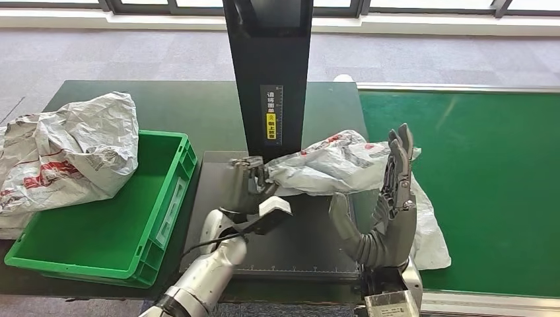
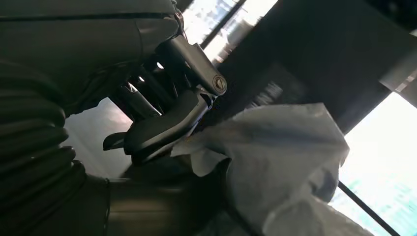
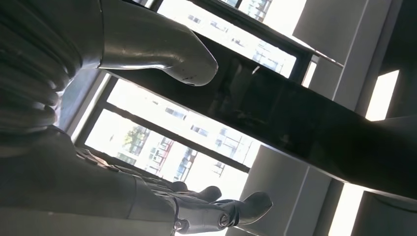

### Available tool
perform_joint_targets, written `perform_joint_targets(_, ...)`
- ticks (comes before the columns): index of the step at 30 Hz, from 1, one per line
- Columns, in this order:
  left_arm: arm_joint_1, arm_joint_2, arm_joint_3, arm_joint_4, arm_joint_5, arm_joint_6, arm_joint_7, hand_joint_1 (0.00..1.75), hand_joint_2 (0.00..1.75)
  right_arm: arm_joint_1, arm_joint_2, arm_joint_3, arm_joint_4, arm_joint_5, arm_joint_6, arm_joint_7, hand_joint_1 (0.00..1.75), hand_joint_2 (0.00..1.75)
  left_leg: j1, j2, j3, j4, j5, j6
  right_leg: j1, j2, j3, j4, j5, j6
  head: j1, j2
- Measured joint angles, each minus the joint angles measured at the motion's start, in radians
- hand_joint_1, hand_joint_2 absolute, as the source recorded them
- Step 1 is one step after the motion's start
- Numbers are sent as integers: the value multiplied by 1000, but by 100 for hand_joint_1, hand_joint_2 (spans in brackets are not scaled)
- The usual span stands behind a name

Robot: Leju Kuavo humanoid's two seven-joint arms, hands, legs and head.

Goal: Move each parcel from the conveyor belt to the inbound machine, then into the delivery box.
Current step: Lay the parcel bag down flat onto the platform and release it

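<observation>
A crumpled white plastic parcel (image 1: pixel 337 165) with red print is held in the air above the right side of the black inbound machine's platform (image 1: pixel 304 244), and a separate white parcel lies on the edge of the green conveyor belt (image 1: pixel 489 178). My left hand (image 1: pixel 245 185) reaches over the platform and pinches the parcel's left end. In the left wrist view the thumb and fingers (image 2: pixel 157 123) close against the parcel's edge (image 2: pixel 285 162). My right hand (image 1: pixel 393 198) stands upright at the parcel's right side, fingers straight and spread. The right wrist view shows that hand (image 3: pixel 98 191) holding nothing.
The machine's black column (image 1: pixel 267 72) rises just behind the platform. A green crate (image 1: pixel 165 198) sits to the left on the dark table. Another white parcel (image 1: pixel 66 152) is draped over the crate's far left rim.
</observation>
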Motion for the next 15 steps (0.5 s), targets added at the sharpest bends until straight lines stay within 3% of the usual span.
perform_joint_targets(10,88,22,249,-119,57,6,-89,175,175,22,-35,0,0,-19,-33,0,0,175,0,-2,-2,0,0,0,0,-1,0,0,0,0,0,0)
perform_joint_targets(15,128,35,299,-172,63,-9,-81,175,175,35,-59,5,0,-35,-62,0,0,175,0,-2,-2,0,0,0,0,-2,0,0,0,0,0,0)
